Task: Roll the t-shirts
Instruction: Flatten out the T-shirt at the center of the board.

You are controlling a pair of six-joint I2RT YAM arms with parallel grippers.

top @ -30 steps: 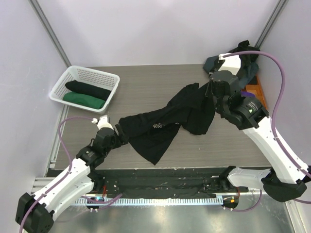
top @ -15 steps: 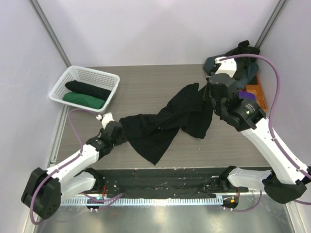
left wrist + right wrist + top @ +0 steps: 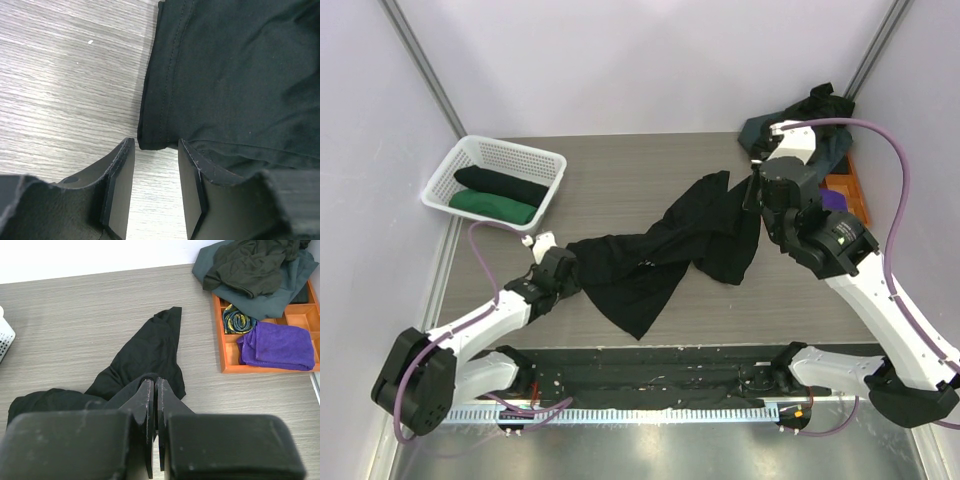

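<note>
We are holding the black t-shirt [image 3: 660, 255] stretched across the wood-grain table [image 3: 620, 180], right of the basket [image 3: 510, 150]. Our right hand [image 3: 154, 385] is clamped on its end farthest from the basket, and our left hand [image 3: 563, 268] is standing apart around the hem corner [image 3: 152, 140]. We should be seating that corner deep before pulling flat; pale walls are standing behind the basket.

a robotics lab test cell, not a home: two white robot arms [image 3: 880, 300] are bolted at the near edge of a grey wood-grain table [image 3: 620, 175], with purple cables [image 3: 860, 122] looping off them and a metal base plate [image 3: 650, 440] below. plain pale walls [image 3: 640, 60] and slanting metal frame posts [image 3: 418, 60] box it in (the white basket [image 3: 510, 149], orange tray [image 3: 265, 369] and black t-shirt [image 3: 650, 265] read as props).
</note>
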